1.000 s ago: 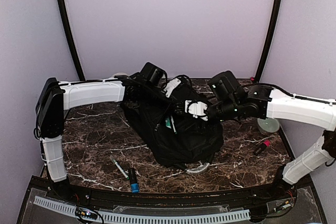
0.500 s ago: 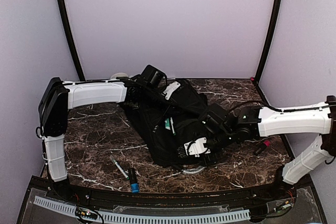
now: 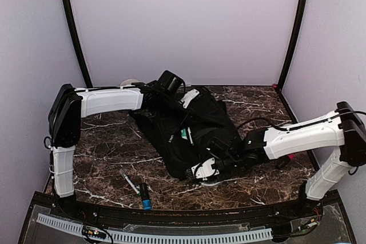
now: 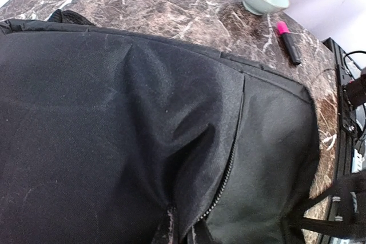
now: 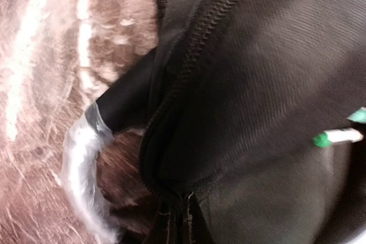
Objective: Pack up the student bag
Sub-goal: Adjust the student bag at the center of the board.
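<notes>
At the lower edge of the student bag (image 3: 200,121), mid-frame, the right gripper (image 3: 205,170) has its fingers together by the zipper (image 5: 194,44); we think it should pull along the teeth slowly. Its arm stretches low, toward frame centre. Higher up, the left gripper (image 3: 189,98), also closed, meets the bag's upper edge.
</notes>
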Controlling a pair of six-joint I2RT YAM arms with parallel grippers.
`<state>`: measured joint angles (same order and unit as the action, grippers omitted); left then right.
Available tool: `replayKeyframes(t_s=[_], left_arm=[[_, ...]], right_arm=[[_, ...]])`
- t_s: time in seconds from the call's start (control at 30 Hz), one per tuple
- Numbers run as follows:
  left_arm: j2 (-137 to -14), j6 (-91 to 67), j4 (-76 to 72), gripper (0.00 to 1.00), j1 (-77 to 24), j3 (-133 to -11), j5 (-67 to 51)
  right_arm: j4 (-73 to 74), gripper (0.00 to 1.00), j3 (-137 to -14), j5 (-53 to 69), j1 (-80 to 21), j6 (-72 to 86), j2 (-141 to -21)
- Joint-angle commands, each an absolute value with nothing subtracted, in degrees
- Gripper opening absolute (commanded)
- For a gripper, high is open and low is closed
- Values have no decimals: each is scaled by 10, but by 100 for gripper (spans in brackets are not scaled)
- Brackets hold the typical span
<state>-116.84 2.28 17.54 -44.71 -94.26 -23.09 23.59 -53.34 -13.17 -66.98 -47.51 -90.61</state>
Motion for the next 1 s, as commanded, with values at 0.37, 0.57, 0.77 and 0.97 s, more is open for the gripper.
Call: replayKeyframes(t_s=[0.37, 0.57, 0.77, 0.97], left_arm=[[-1139, 72, 197, 0, -444, -1133, -94], [-1161, 73, 205, 0, -444, -1110, -109], [-1160, 73, 187, 0, -444, -1046, -134], [-1149, 71, 159, 0, -444, -969, -146]], right_arm=[[266, 0, -682, -144, -651, -490, -787], [299, 0, -643, -95, -645, -466, -781], [356, 16, -619, -22, -642, -432, -779], [408, 50, -583, 60, -600, -410, -742]])
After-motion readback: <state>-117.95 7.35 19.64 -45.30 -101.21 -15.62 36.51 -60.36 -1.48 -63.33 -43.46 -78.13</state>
